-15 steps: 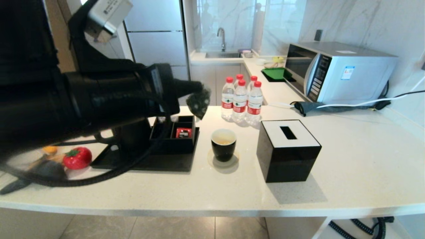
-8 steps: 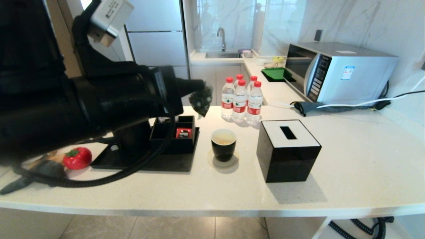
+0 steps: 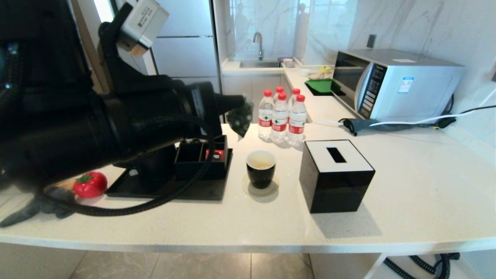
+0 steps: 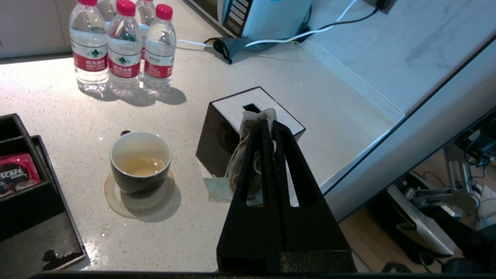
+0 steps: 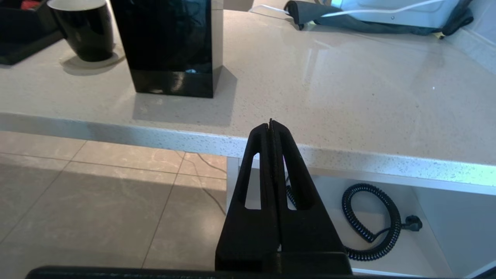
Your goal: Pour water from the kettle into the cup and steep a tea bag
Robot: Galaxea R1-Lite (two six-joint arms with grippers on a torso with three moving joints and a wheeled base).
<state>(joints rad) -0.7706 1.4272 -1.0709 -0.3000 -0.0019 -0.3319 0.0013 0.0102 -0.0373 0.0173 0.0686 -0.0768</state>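
**Tea bag held high, up and to the left of the cup's mouth**

Tea bag point(image 4: 248, 155): one sachet, pinched between the closed jaws of my left gripper point(image 3: 237, 116) and hanging from them in the air, its long axis roughly vertical. In the wrist view a pale tag shows at its lower end; I cannot make out the string.

Cup point(image 3: 261, 168): one, upright on a round coaster on the worktop point(image 3: 407, 186), already holding a shallow pool of pale yellowish water point(image 4: 143, 167). In the head view the cup lies below the sachet and a little to its right, well apart in height. I judge that the coming move turns on this offset: carry the bag rightward until it hangs over the white mouth, then lower it straight down. The left arm is the nearer one and already has the load.

Right gripper point(image 5: 270, 128): jaws pressed together on nothing, parked above and in front of the worktop edge, away from the cup.

Kettle: I cannot see it clearly; my left arm covers the black tray point(image 3: 193, 190) where a dark shape stands.

Other counts: five bottles point(image 3: 280, 116) with red caps behind the cup, one black tissue box point(image 3: 336, 176) just to the cup's right, one red packet point(image 4: 15, 174) in the tray's compartment, one microwave point(image 3: 391, 83), one red tomato-shaped thing point(image 3: 90, 184).
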